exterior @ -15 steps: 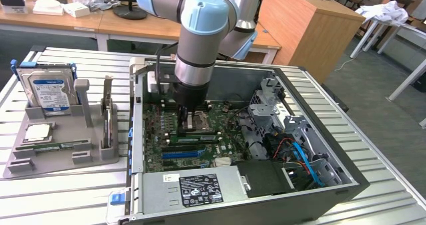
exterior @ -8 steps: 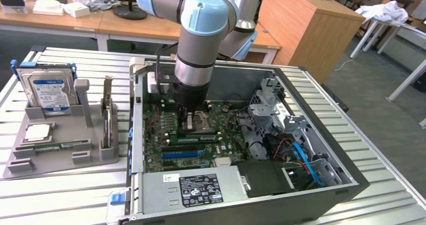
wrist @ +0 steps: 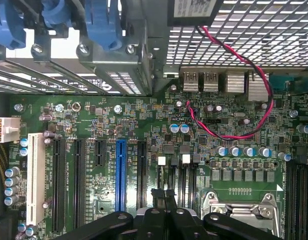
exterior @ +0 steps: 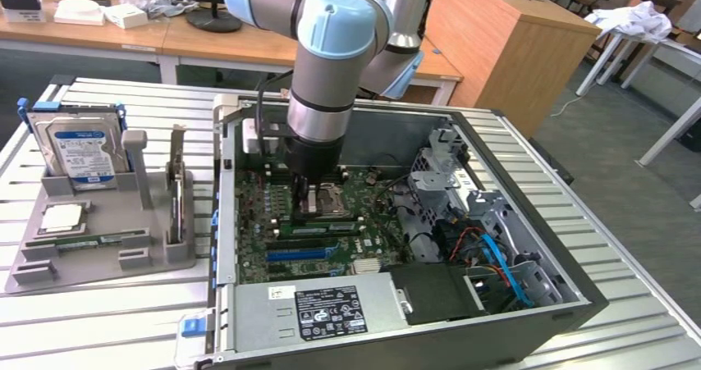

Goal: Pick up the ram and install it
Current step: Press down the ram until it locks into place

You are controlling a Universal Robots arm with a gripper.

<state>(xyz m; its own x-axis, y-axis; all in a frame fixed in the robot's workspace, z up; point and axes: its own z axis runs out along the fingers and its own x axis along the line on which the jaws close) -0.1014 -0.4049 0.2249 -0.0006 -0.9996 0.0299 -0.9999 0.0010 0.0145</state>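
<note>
the ram (exterior: 88,240) is a long, narrow, thin green stick with darker patches along its length. it lies flat in a shallow recess of the grey holder (exterior: 98,265), running across the holder's front part, roughly level. the holder sits on the table (exterior: 110,321), to the exterior view's left of the open computer case (exterior: 570,304). the ram rests just in front of the square silver chip (exterior: 62,216), with the blue-labelled hard drive (exterior: 82,155) standing farther back. nothing is touching it.
</note>
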